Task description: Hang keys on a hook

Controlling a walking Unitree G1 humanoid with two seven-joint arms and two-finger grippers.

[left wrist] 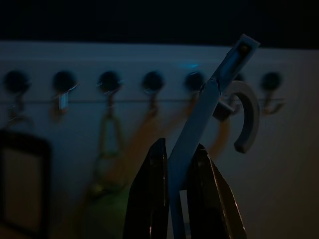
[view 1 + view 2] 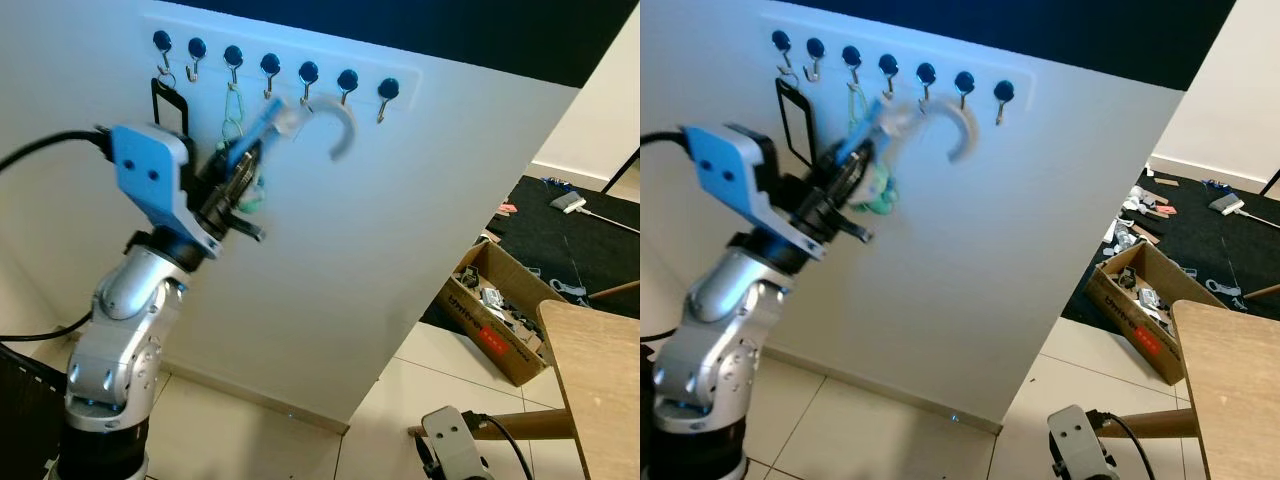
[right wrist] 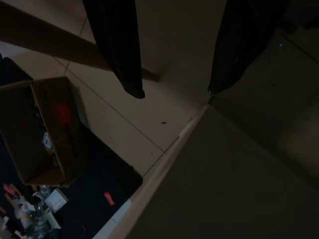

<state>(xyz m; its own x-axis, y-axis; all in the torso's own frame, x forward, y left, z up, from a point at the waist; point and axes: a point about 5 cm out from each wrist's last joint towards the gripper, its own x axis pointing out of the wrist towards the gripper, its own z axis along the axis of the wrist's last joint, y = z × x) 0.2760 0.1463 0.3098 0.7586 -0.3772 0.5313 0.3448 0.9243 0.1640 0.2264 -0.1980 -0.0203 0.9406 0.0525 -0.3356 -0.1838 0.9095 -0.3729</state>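
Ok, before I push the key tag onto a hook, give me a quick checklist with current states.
1. Left claw shut on the blue tag: ok.
2. White ring at hook height: ok.
3. Ring on a hook: cannot tell, it is blurred.
4. Free hook available, far right one: ok.
5. Green carabiner and black tag beside the approach: ok, apart from the ring.
6. Right claw idle, open, down over the floor: ok.
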